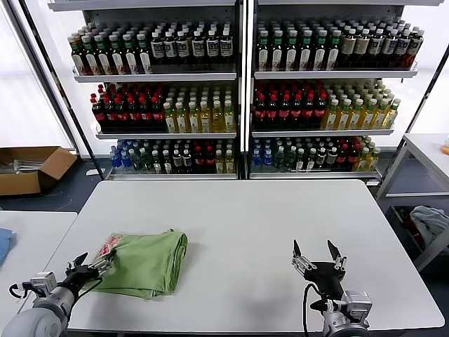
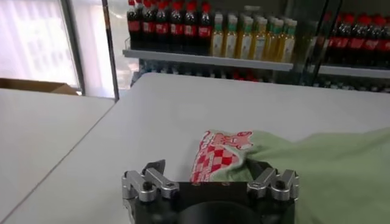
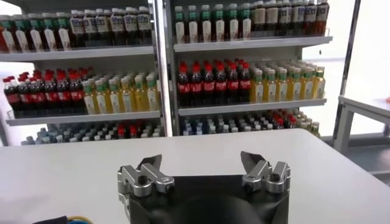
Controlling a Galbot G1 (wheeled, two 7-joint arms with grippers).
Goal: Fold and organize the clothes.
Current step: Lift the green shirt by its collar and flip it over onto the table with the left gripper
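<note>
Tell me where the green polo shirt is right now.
In the head view the green polo shirt lies folded on the white table, near its front-left edge, right at the open left end effector.

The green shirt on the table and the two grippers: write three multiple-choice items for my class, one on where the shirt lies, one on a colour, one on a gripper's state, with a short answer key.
1. Where does the green shirt lie on the white table?
A. On the robot's left side, by the left gripper
B. At the far edge, near the shelves
C. Under the right gripper

2. What colours is the printed graphic on the shirt?
A. Blue and yellow
B. Red and white
C. Black and grey

3. How does the right gripper stand?
A. Shut on the shirt
B. Shut on a bottle
C. Open, holding nothing

Key: 1 A, the head view shows the shirt front-left. 2 B, the left wrist view shows red-and-white checks. 3 C, its fingers stand apart over bare table.
</note>
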